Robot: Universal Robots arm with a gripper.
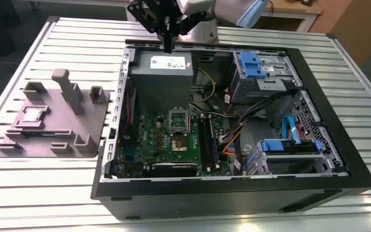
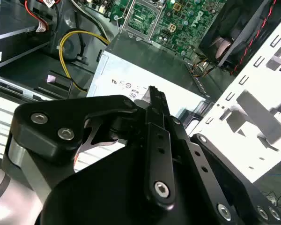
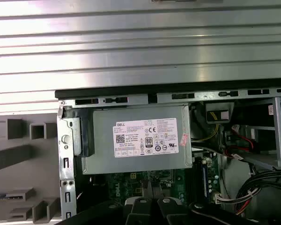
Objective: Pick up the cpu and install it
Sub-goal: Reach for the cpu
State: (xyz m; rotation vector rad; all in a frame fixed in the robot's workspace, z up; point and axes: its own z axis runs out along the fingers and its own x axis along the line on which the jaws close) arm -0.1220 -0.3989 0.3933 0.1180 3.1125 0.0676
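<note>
Looking at the exterior view first, I have the gripper hanging over the far rim of the open computer case, just above the power supply. Its jaws are pinched narrow with nothing between them. The cpu lies flat in a recess of the grey fixture on the slatted table, on the exterior view's left, well apart from the gripper. I judge the recess is there to keep the chip square for a clean grasp. The socket on the motherboard stands open and empty, so the pick is not yet made.

In the second wrist view the black fingers meet at one tip, which confirms the narrow closure. Beyond them are the socket and a yellow cable.

The first wrist view looks straight down on the power supply's white label. It also catches an edge of the fixture, which the second wrist view lacks. The chip itself I place from the exterior view.
</note>
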